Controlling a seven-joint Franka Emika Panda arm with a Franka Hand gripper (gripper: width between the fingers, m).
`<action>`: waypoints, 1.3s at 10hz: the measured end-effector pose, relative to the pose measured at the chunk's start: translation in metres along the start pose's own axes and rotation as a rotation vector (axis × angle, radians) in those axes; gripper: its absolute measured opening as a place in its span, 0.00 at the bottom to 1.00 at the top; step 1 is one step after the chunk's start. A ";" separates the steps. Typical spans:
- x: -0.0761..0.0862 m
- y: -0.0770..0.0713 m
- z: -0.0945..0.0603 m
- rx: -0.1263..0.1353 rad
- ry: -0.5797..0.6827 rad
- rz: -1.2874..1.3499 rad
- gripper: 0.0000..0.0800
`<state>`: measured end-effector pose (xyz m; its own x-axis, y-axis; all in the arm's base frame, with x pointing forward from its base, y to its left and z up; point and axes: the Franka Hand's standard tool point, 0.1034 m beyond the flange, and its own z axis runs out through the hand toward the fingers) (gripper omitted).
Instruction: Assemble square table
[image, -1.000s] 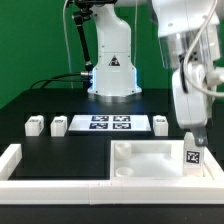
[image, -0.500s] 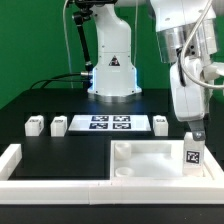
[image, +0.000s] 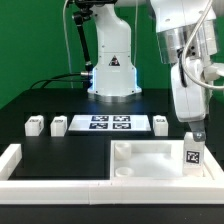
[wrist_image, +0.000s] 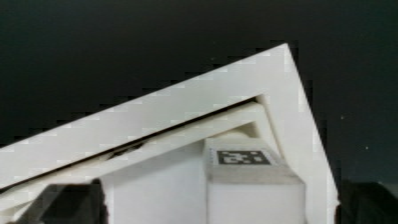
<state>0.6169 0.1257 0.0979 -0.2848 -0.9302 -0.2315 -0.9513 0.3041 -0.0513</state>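
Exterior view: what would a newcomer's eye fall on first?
The open gripper hangs on the exterior view's right, just above a tagged leg standing at a corner of the white tabletop. Behind, three more legs and the marker board lie in a row on the black table.

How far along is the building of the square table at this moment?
Done: one leg stands upright on the tabletop, at a corner; whether it is fully fastened cannot be told. In hand: the open tool hangs just over that leg and grips nothing. Left: three loose legs lie on the table beside the marker board, not yet mounted.
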 end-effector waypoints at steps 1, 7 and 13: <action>-0.001 0.002 -0.005 0.004 -0.003 -0.033 0.81; -0.009 0.016 -0.016 0.009 -0.004 -0.413 0.81; 0.003 0.039 -0.013 0.019 0.018 -0.867 0.81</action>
<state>0.5776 0.1324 0.1076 0.5382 -0.8383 -0.0876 -0.8313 -0.5109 -0.2188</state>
